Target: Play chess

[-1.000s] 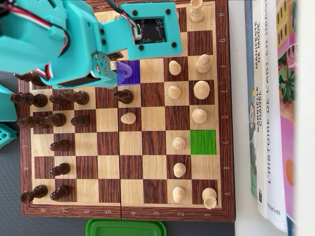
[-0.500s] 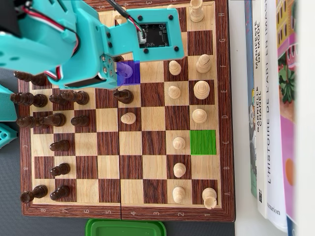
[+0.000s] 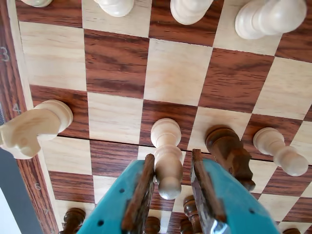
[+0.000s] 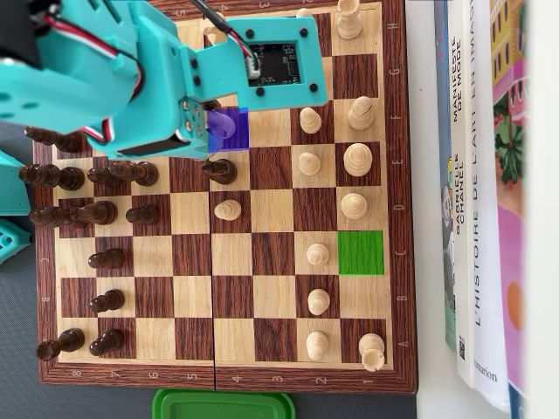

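Gripper [image 3: 168, 183] sat low over the board [image 3: 117, 63], fingers apart w/ a light bishop [image 3: 166, 158] between them; left pad [image 3: 141, 190] about touching it, right pad clear, so not clamped yet. Dark knight [image 3: 229, 153] stood just beside the right finger. Overhead, the light bishop [image 4: 224, 127] was on the blue square [image 4: 238, 122], green square [image 4: 361, 252] well apart across the board. Step looked like the grasp: next prob. close, lift straight, don't clip the dark one.

The arm [image 4: 105, 78] is built of turquoise printed plastic, fastened with black screws. An exposed black circuit board [image 4: 272, 61] is mounted on a turquoise plate. Red, white and black cables [image 4: 83, 37] are routed along the body; the gripper [image 3: 170, 195] fingers are lined with brown pads [image 3: 141, 190].
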Tool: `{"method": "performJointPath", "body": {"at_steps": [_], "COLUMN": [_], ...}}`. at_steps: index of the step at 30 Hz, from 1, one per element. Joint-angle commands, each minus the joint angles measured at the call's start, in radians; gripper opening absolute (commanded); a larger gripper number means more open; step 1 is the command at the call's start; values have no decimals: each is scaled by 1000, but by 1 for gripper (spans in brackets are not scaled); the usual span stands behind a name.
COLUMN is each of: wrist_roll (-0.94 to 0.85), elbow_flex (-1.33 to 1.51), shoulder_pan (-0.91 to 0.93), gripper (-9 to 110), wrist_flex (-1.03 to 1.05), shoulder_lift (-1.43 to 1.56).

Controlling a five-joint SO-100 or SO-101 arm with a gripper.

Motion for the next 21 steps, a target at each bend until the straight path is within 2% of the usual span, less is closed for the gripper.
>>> {"method": "performJointPath", "body": {"at_steps": [1,21], "wrist_roll": [3,3], "elbow_flex": [-8,14], "shoulder_pan": [0,3], "gripper": [12,12], "wrist_flex": [-14,-12], "shoulder_lift": [5,5]}}
